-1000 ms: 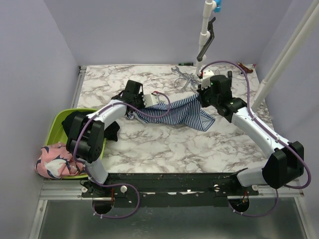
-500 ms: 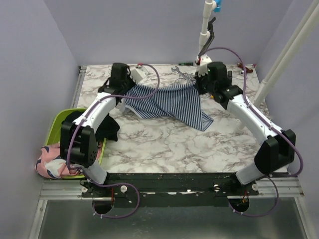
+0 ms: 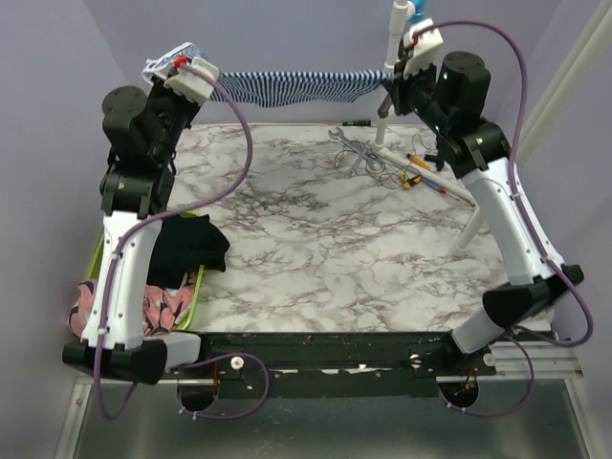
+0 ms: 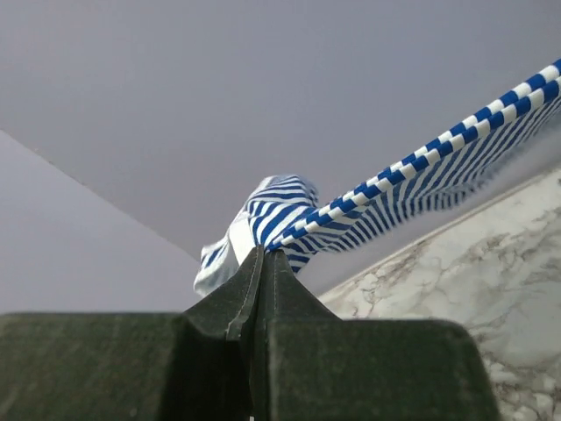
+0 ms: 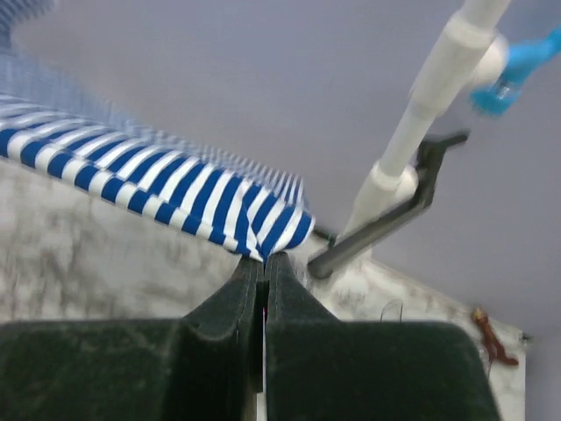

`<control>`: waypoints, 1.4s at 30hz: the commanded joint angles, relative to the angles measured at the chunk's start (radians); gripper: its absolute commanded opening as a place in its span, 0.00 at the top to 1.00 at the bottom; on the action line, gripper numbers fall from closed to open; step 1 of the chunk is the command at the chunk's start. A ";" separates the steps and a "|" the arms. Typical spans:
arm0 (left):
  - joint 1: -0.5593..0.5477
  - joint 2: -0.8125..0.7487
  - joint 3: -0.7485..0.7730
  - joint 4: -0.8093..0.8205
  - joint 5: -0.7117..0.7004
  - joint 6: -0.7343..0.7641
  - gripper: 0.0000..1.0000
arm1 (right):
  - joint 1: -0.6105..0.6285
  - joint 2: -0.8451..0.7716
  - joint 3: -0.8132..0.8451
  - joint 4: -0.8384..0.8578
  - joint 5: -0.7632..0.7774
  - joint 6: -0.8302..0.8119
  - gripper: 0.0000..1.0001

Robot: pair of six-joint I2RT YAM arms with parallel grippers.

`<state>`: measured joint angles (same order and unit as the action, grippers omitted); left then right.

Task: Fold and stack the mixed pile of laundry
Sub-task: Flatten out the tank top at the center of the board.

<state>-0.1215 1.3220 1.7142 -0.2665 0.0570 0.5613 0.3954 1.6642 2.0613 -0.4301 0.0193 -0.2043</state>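
The navy-and-white striped garment (image 3: 287, 86) hangs stretched high above the table's far edge between both grippers. My left gripper (image 3: 172, 59) is shut on its left end, seen bunched at the fingertips in the left wrist view (image 4: 280, 215). My right gripper (image 3: 394, 78) is shut on its right end, seen in the right wrist view (image 5: 254, 219). The plain black garment (image 3: 186, 251) lies half in the lime green basin (image 3: 105, 251) at the left. The pink shark-print garment (image 3: 96, 308) spills over the basin's near end.
A white pole with a black lever (image 3: 394, 53) stands at the back right, close to my right gripper. Loose cables and small tools (image 3: 382, 158) lie at the back of the marble table (image 3: 325, 249). A white slanted pole (image 3: 564, 86) runs along the right side.
Both arms have risen from the table to high up by the back wall, lifting the striped garment off the marble and pulling it taut between them.
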 commanded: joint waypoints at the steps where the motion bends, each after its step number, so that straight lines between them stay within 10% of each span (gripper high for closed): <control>1: 0.019 -0.094 -0.257 -0.107 0.095 0.068 1.00 | -0.020 -0.160 -0.370 -0.115 -0.136 -0.129 0.99; 12: -0.031 -0.237 -0.832 -0.376 0.254 0.311 1.00 | 0.192 -0.414 -0.944 -0.522 -0.142 -0.270 0.99; 31: -0.438 -0.178 -1.053 -0.473 0.257 0.202 1.00 | 0.250 -0.569 -1.184 -0.844 0.070 -0.284 0.99; 35: -0.451 -0.180 -1.012 -0.533 0.310 0.221 0.41 | 0.250 -0.571 -1.151 -0.902 0.131 -0.300 0.99; 42: -0.219 -0.103 -0.893 -0.392 0.240 0.187 0.35 | 0.282 -0.554 -1.188 -0.902 0.222 -0.327 0.99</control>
<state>-0.4599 1.1511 0.7376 -0.7654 0.3294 0.7853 0.6628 1.1114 0.8776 -1.2881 0.1658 -0.4980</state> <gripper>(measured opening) 0.680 0.028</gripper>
